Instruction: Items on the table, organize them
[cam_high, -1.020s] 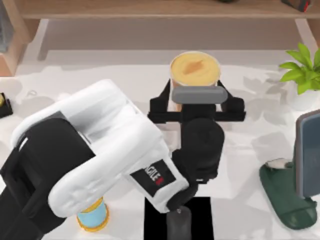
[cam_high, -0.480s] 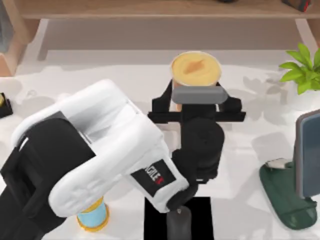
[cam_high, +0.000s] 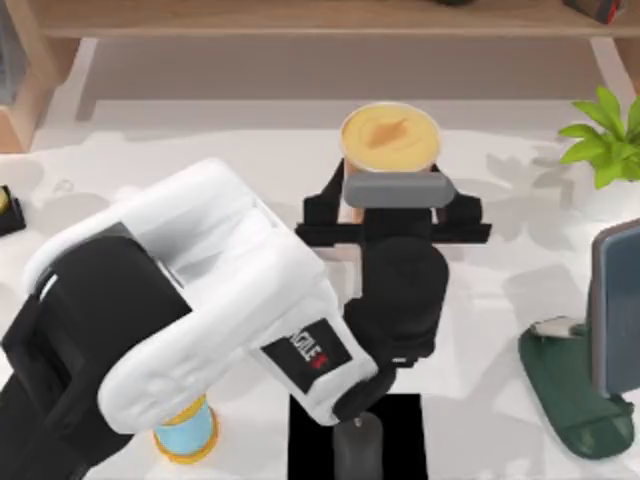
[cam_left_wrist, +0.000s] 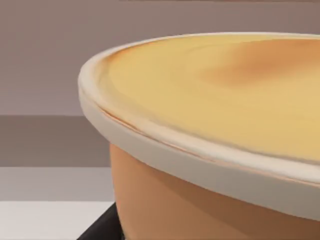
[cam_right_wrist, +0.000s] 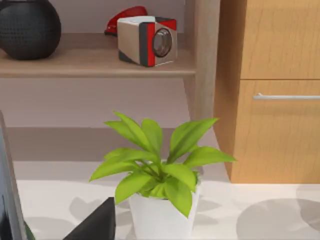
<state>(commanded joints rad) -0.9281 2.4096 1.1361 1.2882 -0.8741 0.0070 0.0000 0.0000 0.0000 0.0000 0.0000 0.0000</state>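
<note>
Left gripper (cam_high: 392, 212) at the table's far middle, fingers spread to either side of the orange cup (cam_high: 390, 140); whether they press its wall, cannot tell. Cup upright on the white table (cam_high: 480, 430), its yellow lid (cam_left_wrist: 225, 95) close before the left wrist camera. Left arm (cam_high: 200, 290) reaches in from the near left, elbow raised. Mouse (cam_high: 357, 450) on a black mat (cam_high: 310, 440) at the near edge. Potted plant (cam_right_wrist: 155, 175) at far right.
</note>
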